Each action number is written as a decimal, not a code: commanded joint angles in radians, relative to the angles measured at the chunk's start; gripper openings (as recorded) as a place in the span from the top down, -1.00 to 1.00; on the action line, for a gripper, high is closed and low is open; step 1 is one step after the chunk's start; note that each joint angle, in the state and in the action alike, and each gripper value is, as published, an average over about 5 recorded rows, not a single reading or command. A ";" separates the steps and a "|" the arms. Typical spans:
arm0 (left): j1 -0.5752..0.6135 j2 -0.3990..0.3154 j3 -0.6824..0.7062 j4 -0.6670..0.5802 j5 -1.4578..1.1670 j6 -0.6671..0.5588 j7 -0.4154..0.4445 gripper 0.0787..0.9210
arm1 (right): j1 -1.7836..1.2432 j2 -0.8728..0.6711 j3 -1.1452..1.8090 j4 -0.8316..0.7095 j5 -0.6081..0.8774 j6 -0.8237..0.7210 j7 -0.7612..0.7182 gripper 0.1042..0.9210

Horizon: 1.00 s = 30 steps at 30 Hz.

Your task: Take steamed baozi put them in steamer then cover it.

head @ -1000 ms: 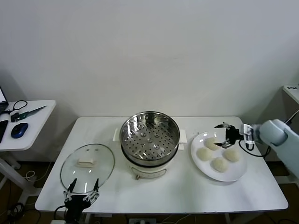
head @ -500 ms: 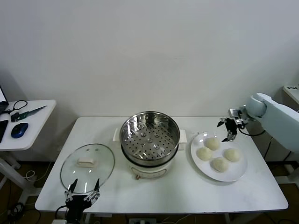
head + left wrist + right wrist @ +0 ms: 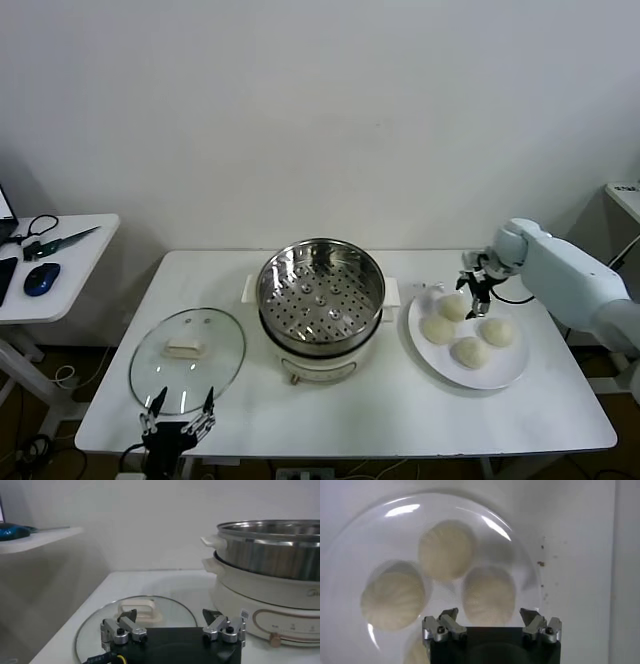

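Right gripper [image 3: 474, 283] hangs over the back edge of the white plate [image 3: 505, 373], near the table's [image 3: 400, 410] right end; fingers spread, nothing between them; in the right wrist view its jaws straddle one steamed baozi [image 3: 488, 595] from above, bun centred in the gap, not touched as far as I can tell; that looks like the plate's rear bun [image 3: 453, 307], though the head view leaves the exact match a bit unclear.

All four buns sit on the plate, clustered, near-touching; three show fully in the right wrist view, the fourth only as a sliver at the frame edge beside the gripper body.

Steamer [image 3: 321, 300] stands mid-table, uncovered, perforated tray bare; plate lies just beside it toward the right end, apart from it.

Cover [image 3: 187, 358] lies flat at the table's front-left corner, handle up, well apart from the plate, near the steamer's base.

Left gripper [image 3: 177, 414] is parked at the front edge just off the cover's near rim; fingers spread wide, holding nothing; left wrist view shows the cover [image 3: 140, 622] right ahead of its fingertips and the steamer [image 3: 270, 575] beyond.

Side table [image 3: 55, 265] to the left of the main table carries a blue mouse [image 3: 41, 279].
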 commanded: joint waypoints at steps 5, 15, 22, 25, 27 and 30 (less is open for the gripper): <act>0.007 -0.003 0.000 -0.002 0.005 -0.002 -0.003 -0.77 | -0.038 0.072 0.050 -0.094 -0.046 -0.006 0.005 -0.51; 0.010 -0.008 0.001 -0.006 0.013 0.002 -0.004 -0.77 | 0.076 0.033 -0.052 -0.016 0.040 0.025 -0.019 -0.27; 0.011 -0.001 0.003 -0.007 0.013 0.001 -0.005 -0.77 | 0.458 0.025 -0.373 0.157 0.212 0.167 -0.054 -0.26; 0.012 0.001 0.007 -0.006 0.014 0.000 -0.006 -0.77 | 0.633 0.057 -0.470 0.285 0.280 0.277 -0.083 -0.26; 0.012 0.003 0.009 -0.007 0.015 0.000 -0.006 -0.77 | 0.727 0.081 -0.498 0.407 0.294 0.359 -0.101 -0.26; 0.012 0.005 0.010 -0.008 0.015 0.000 -0.005 -0.77 | 0.819 0.130 -0.529 0.617 0.303 0.421 -0.100 -0.26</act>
